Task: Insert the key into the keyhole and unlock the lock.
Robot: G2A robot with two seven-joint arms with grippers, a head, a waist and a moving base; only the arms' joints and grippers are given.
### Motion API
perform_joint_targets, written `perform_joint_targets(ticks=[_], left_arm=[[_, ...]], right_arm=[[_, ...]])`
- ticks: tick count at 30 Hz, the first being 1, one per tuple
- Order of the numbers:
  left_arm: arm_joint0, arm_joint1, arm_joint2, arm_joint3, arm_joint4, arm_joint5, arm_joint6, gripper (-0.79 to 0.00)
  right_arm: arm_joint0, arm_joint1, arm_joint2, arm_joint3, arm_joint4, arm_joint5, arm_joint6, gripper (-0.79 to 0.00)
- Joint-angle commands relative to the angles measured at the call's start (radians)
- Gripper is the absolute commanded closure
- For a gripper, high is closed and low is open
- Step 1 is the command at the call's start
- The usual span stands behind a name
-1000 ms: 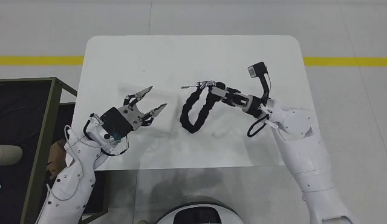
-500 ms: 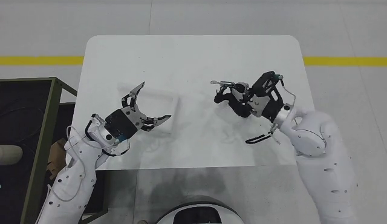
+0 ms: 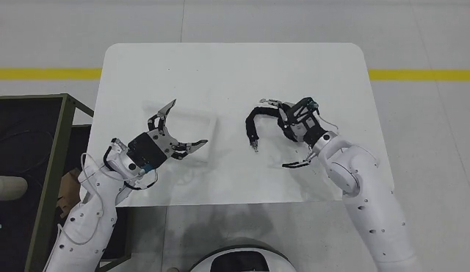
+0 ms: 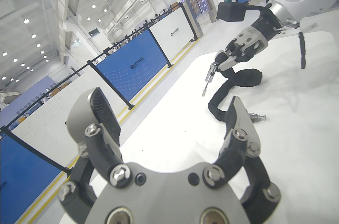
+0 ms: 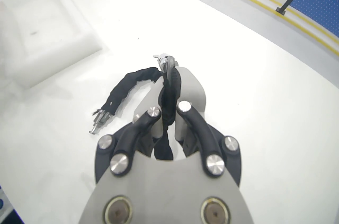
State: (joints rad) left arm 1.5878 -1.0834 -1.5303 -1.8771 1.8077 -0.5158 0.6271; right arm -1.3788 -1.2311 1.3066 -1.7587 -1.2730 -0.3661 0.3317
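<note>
A black fabric-sleeved cable lock (image 3: pixel 251 122) lies curved on the white table (image 3: pixel 220 66), right of centre. My right gripper (image 3: pixel 278 113) is shut on one end of it; in the right wrist view the sleeve (image 5: pixel 127 83) runs out from between the gripper (image 5: pixel 169 64) fingers to a loose metal end (image 5: pixel 98 120) on the table. From the left wrist view, a small key (image 4: pixel 206 83) hangs at the right gripper (image 4: pixel 219 64) tip above the lock (image 4: pixel 243 78). My left gripper (image 3: pixel 187 125) stands open over the table's left half, nothing between its fingers (image 4: pixel 103 113).
A low white foam block (image 5: pixel 45 34) lies on the table close to the left gripper, also faintly seen as a white block (image 3: pixel 198 119) from above. A dark bin (image 3: pixel 37 162) stands off the table's left edge. The far third of the table is bare.
The right arm has swung and turned with the lock end, so the lock went from a long loop to an arc with its loose end toward the front. The left gripper turned and spread, then kept still.
</note>
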Motion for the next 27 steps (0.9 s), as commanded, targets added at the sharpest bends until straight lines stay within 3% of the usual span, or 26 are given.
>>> perform_joint_targets(ticks=[1,7,14,16,27], left_arm=[[0.000,0.000,0.000,0.000,0.000,0.000,0.000,-0.785],[0.000,0.000,0.000,0.000,0.000,0.000,0.000,-0.785],[0.000,0.000,0.000,0.000,0.000,0.000,0.000,-0.785],[0.000,0.000,0.000,0.000,0.000,0.000,0.000,-0.784],[0.000,0.000,0.000,0.000,0.000,0.000,0.000,-0.784]], right_arm=[[-0.002,-0.002,0.002,0.006,0.048,0.015,0.007,-0.785],[-0.018,-0.005,0.009,0.003,0.103,0.085,-0.003,-0.785],[-0.075,-0.016,0.035,-0.042,0.350,0.136,-0.112,-0.785],[-0.074,-0.016,0.035,-0.041,0.345,0.138,-0.110,-0.760],[-0.075,-0.016,0.035,-0.042,0.350,0.136,-0.112,-0.784]])
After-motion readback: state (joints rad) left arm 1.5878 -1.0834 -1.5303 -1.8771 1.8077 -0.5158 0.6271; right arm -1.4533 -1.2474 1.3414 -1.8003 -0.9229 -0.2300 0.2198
